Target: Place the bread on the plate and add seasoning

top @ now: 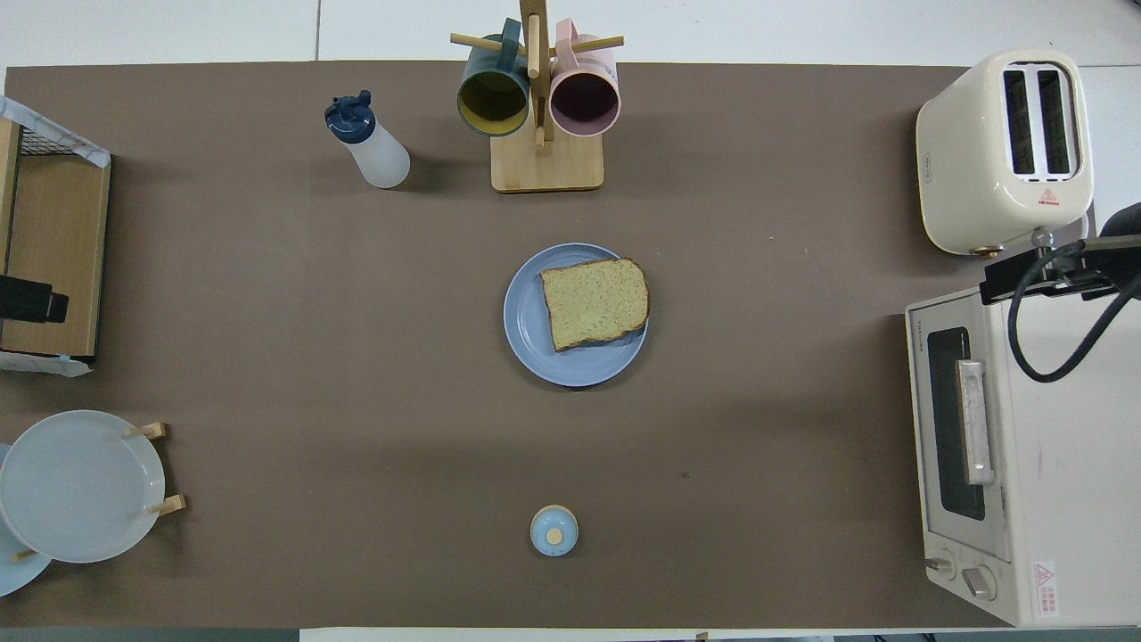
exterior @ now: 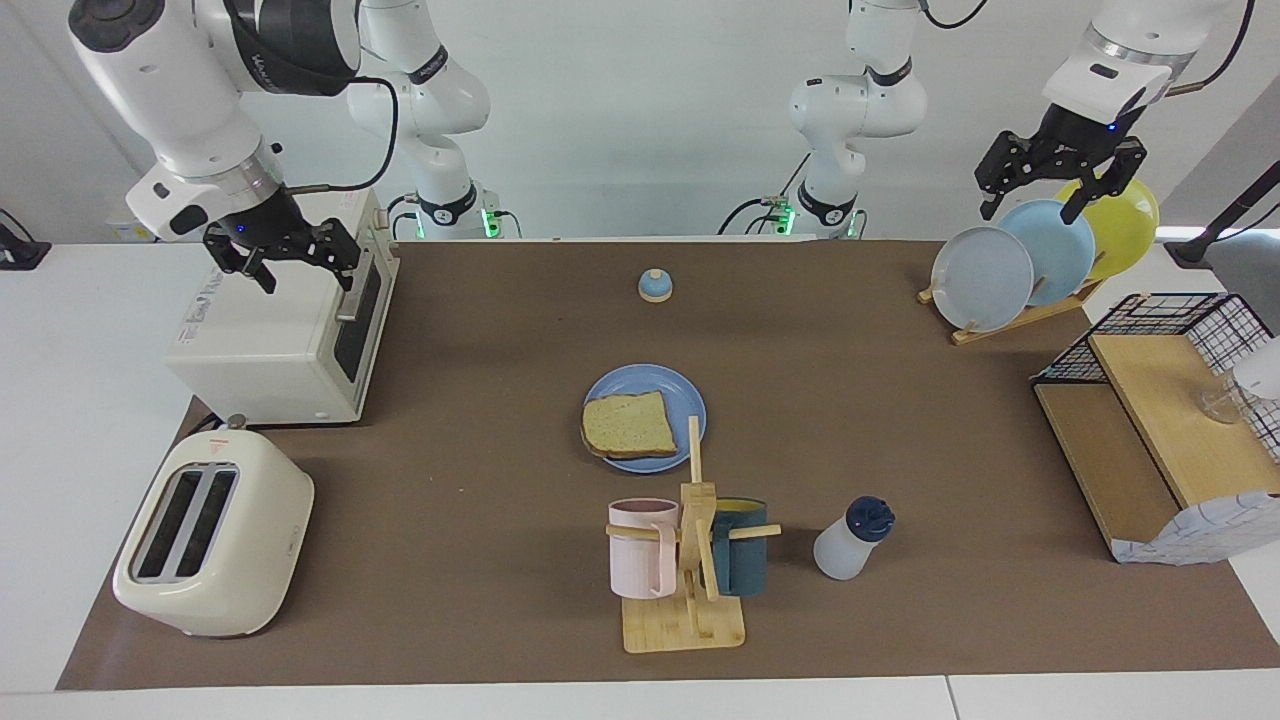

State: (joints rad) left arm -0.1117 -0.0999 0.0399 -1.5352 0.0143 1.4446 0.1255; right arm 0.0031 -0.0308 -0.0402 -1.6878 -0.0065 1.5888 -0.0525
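Bread slice (exterior: 627,423) on blue plate (exterior: 690,395); seasoning bottle (exterior: 852,540) beside mug rack (exterior: 697,560). Left gripper (exterior: 1060,185) above plate rack, spread, empty. Right gripper (exterior: 282,258) over toaster oven (exterior: 270,345), spread, empty.

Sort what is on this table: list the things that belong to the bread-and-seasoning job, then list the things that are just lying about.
Belongs to the job:
- bread, already lying on the plate
- plate, mid-table
- seasoning, standing beside the mug rack

Just lying about:
- mug rack with two mugs
- bell
- toaster
- toaster oven
- plate rack
- wire shelf
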